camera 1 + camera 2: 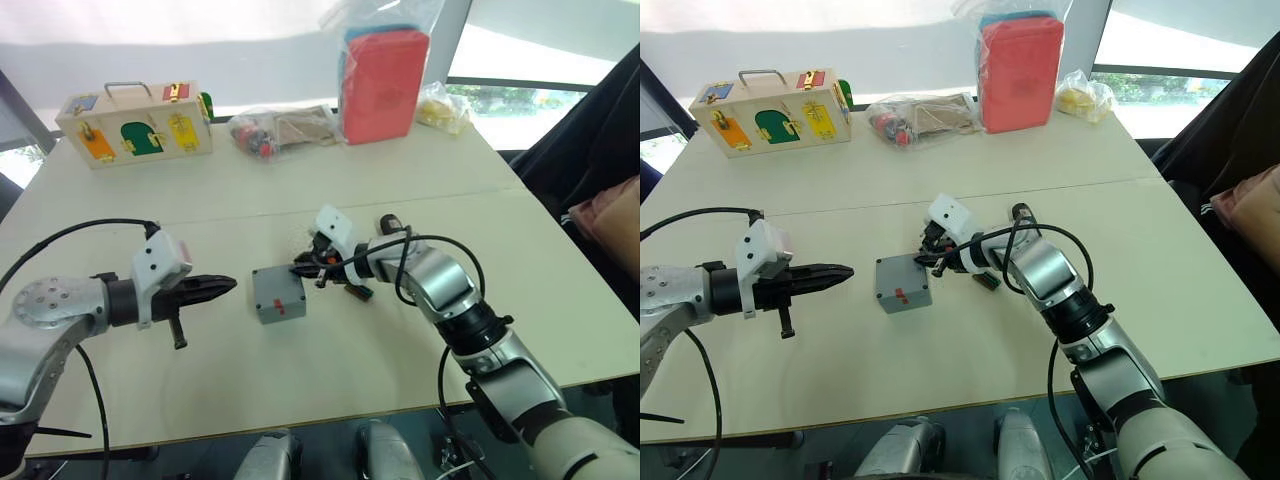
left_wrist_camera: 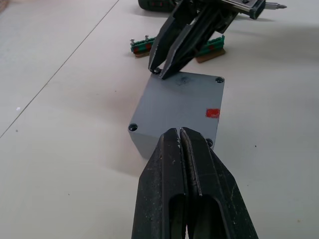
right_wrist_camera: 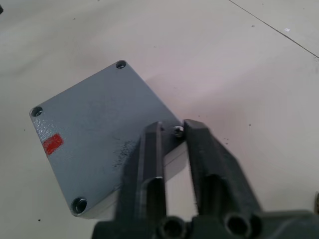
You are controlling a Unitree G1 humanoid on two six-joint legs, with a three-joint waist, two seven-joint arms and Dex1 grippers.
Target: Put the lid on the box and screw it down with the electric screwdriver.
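**Lid on box, screws pending**

Pale tabletop, bright window behind. Box sits mid-table with lid already seated on top, red mark showing. Right gripper is over one lid corner, fingers slightly parted around a screw hole. Left gripper is pressed closed and empty, just short of the box. Judgement: rigid, light plastic, likely to slide on the smooth top; brace its side walls. Electric screwdriver is mostly cut off behind the right arm; green connector blocks partly hidden.
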